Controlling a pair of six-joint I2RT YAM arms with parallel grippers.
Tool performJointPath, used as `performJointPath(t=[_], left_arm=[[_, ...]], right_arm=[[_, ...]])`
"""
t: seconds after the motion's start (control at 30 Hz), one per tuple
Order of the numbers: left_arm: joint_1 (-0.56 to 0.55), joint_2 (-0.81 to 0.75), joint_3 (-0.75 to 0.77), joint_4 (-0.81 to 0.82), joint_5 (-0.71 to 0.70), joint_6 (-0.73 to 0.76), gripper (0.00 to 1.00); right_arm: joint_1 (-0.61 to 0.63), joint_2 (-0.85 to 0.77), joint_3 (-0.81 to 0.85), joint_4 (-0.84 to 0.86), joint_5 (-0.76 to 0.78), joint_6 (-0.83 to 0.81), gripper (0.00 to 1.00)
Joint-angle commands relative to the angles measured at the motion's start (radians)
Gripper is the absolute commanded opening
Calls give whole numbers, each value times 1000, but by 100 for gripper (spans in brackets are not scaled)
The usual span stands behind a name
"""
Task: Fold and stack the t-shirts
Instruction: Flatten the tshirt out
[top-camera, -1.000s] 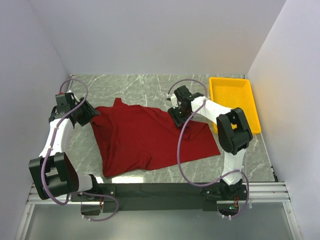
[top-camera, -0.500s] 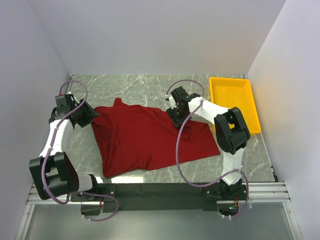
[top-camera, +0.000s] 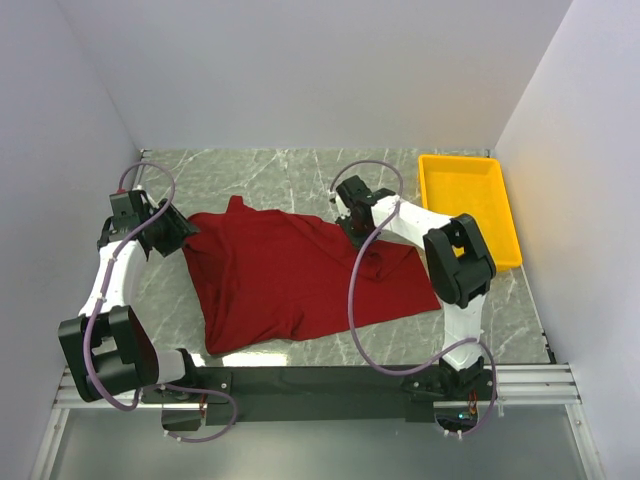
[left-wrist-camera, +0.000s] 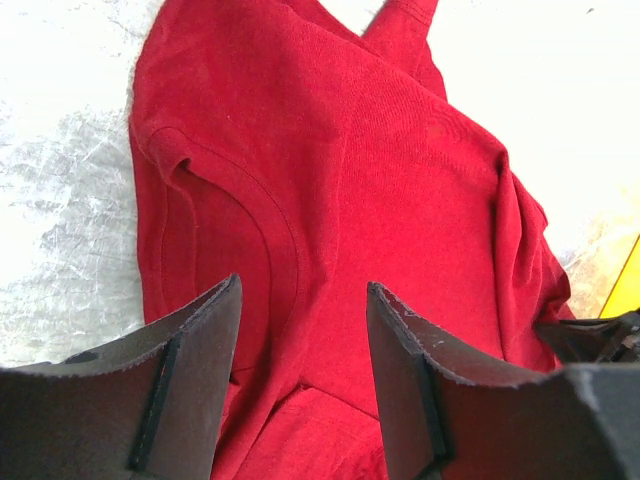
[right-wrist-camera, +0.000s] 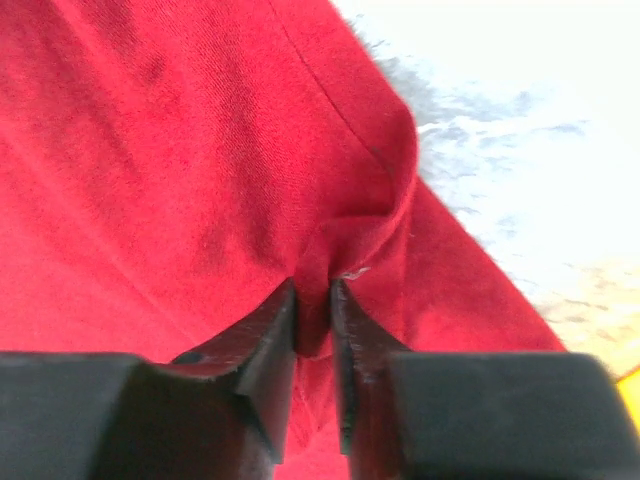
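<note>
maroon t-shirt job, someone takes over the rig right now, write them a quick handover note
Left gripper: open, jaws poised over the left edge of the dark red cloth t-shirt, nothing held.
Right gripper: shut on a pinched ridge of the t-shirt at its far right edge.
T-shirt: spread out and rumpled on the grey marbled table; the yellow plastic tray stands apart to its right.
Done: no fold visible.
Left: fold it, then stack it.

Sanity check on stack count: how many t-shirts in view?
1. The maroon t-shirt lies spread on the table, its far right edge pinched in the right gripper. Another could be hidden underneath.
</note>
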Motion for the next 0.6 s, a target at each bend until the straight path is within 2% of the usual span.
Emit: performJointPath(t=[0.0,0.23,0.4,0.57], left_arm=[[6,-24,2,35,19,-8,58],[9,8,36,35,16,5,59],[11,66,82,48,28,13,59],[11,123,125,67,38,24,59]], right_arm=[[0,-100,16,34,40,-23,25],[-50,-169,39,5,-42,-64,0],[-127,-191,59,-6,-195,-119,0],[-211,-220,48,17,-238,-124,0]])
